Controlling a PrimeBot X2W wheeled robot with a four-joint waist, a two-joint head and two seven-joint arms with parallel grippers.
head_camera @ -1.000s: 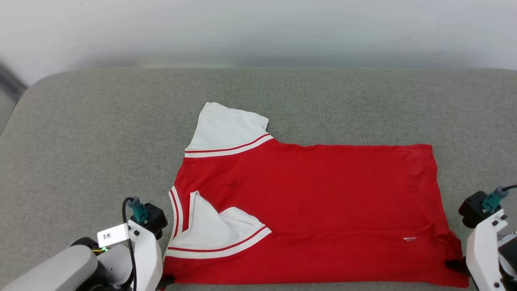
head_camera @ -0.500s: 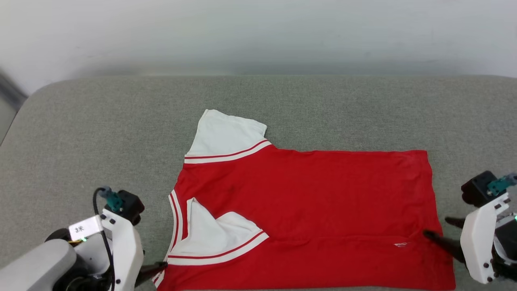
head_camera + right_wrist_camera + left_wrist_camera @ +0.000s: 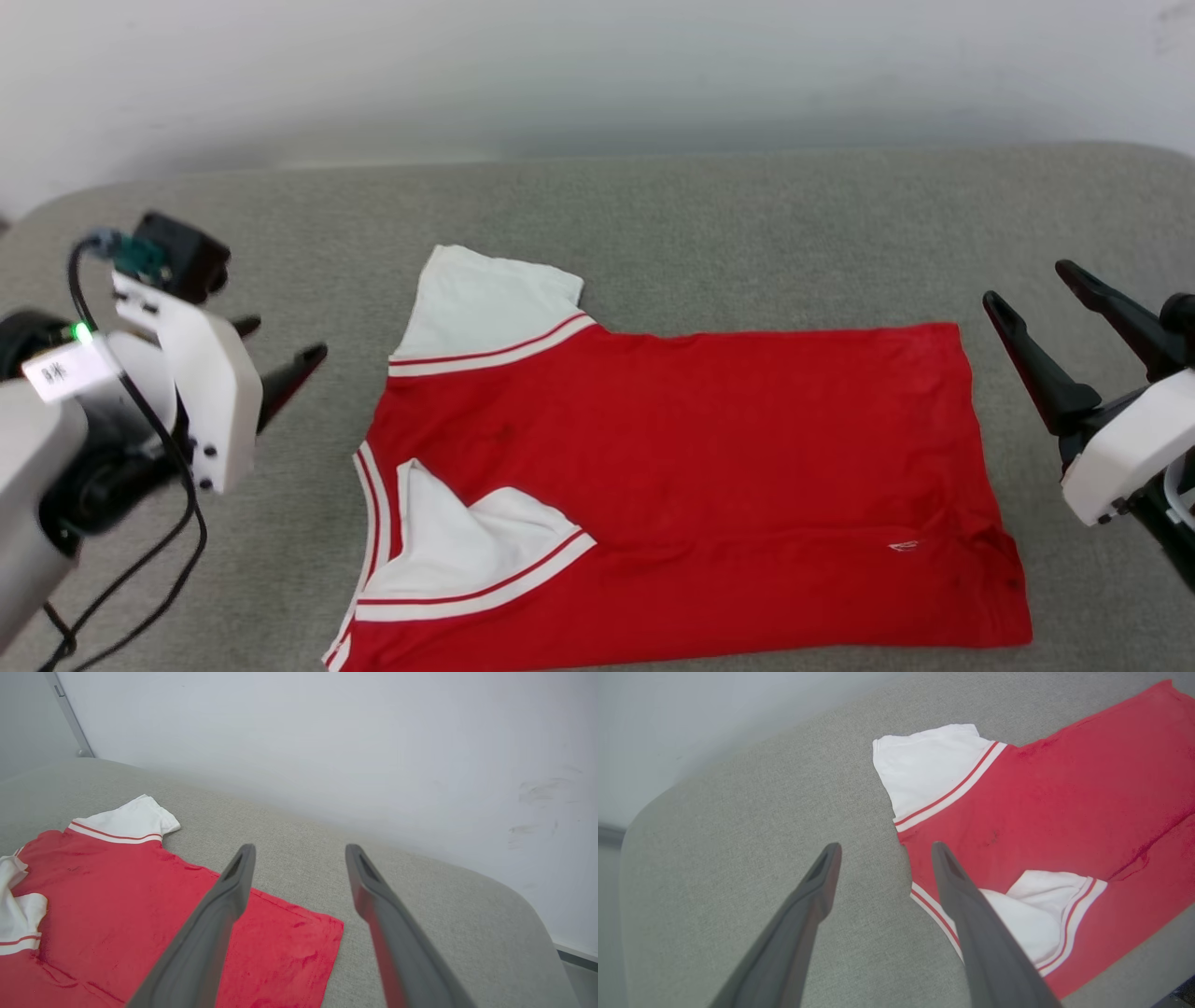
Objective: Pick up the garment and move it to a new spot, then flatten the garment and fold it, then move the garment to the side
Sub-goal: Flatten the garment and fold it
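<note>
The garment [image 3: 672,467], a red shirt with white sleeves, lies spread on the grey cushion, collar to the left and hem to the right. Its far sleeve [image 3: 485,299] lies flat. The near sleeve [image 3: 457,541] is folded in over the red body. My left gripper [image 3: 283,339] hovers open off the garment's left side, holding nothing. My right gripper [image 3: 1027,285] hovers open just beyond the hem's far corner, also with nothing in it. In the left wrist view the open gripper [image 3: 886,847] points at the collar edge of the garment [image 3: 1064,812]. In the right wrist view the open gripper [image 3: 300,848] stands above the hem corner of the garment [image 3: 117,896].
The grey upholstered surface [image 3: 653,215] runs wide to the left, right and behind the garment, with rounded far corners. A pale wall [image 3: 597,65] stands right behind it. A black cable [image 3: 140,579] hangs from my left arm.
Both grippers have gone from shut on the garment's near edge to open, letting it go, and have lifted away to the sides. The camera has shifted as well.
</note>
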